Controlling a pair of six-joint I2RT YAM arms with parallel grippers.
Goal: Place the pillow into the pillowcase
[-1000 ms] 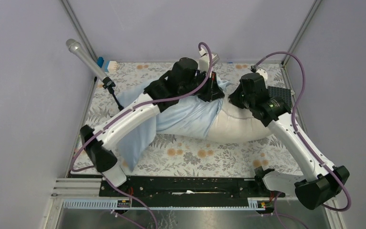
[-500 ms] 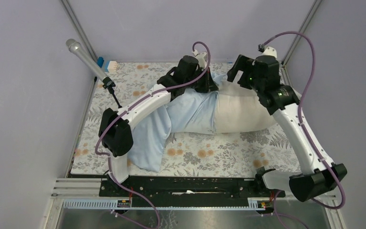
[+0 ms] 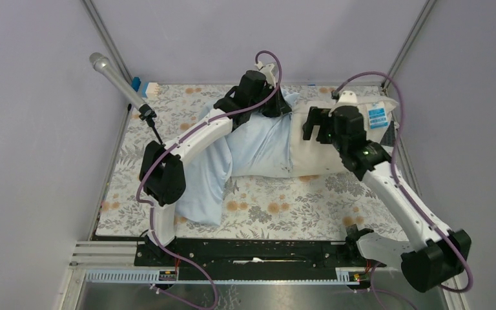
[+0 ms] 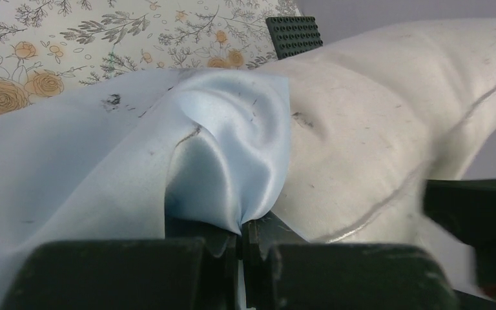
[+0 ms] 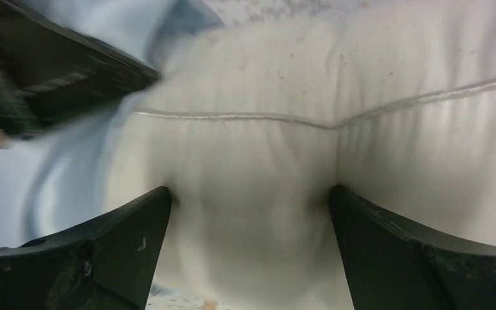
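My left gripper (image 4: 242, 236) reaches far forward, clenched on the pillowcase (image 4: 226, 148) hem, while my right gripper (image 5: 248, 194) tilts down, splayed wide over the pillow (image 5: 361, 142).

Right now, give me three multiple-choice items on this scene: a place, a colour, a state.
1. In the top view, which end of the pillow is inside the pillowcase? A left B right C neither
2. The pillowcase is: A red B light blue C green
3. The left claw is: A open B shut on the pillow C shut on the pillowcase
Key: A, blue fabric covers the left end only; B, its satin reads pale blue; C, the wrist view shows blue fabric pinched in it.
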